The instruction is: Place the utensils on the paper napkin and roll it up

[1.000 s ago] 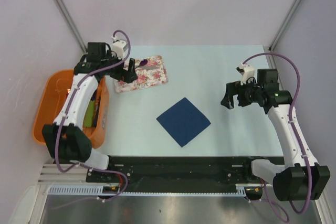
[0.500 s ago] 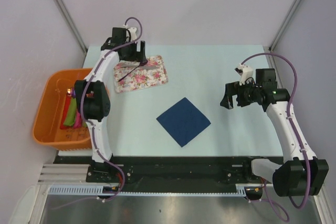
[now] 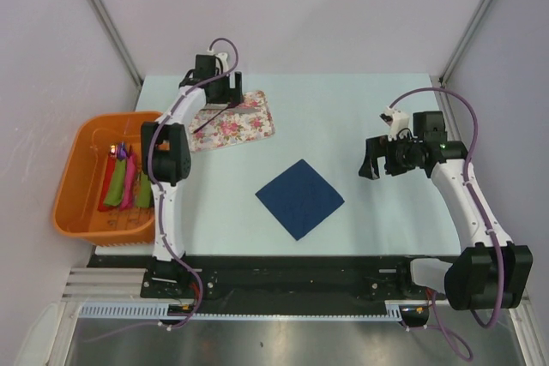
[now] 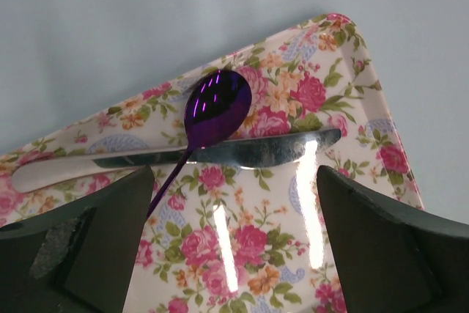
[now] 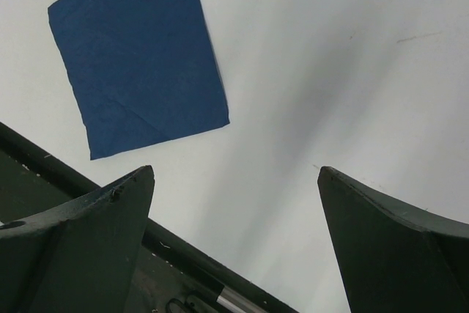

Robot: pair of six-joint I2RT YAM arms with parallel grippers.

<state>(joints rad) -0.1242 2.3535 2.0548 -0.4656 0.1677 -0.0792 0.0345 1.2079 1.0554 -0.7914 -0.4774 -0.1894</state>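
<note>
1. Left wrist view: the left pincer (image 4: pixel 234 196) hangs over the floral tray (image 4: pixel 293 254); its two dark fingers (image 4: pixel 102 247) stand far apart at the picture's lower corners, spread wide with nothing gripped.
2. The utensils lie on the tray just ahead of those fingertips; the purple spoon (image 4: pixel 217 104) has its bowl straight beyond the gap, and its thin handle slants back toward the finger at the picture's left.
3. The silver knife (image 4: pixel 249 150) lies crosswise ahead of both fingertips; the spoon's neck crosses it and touches it; the knife's pale handle end reaches past the finger at the picture's left.
4. Top external view: the paper napkin (image 3: pixel 300 198) lies flat on the desk (image 3: pixel 377 100), well apart from the left pincer, nearer the arm bases, and roughly between the two pincers.
5. The right pincer (image 3: pixel 369 167) is held above bare desk, fingers spread wide and empty; in its wrist view the napkin sits ahead, off toward the finger at the picture's left.
6. An orange bin (image 3: pixel 79 156) holding red, pink and green rolls (image 3: pixel 125 182) stands behind and outward of the left pincer, well apart.
</note>
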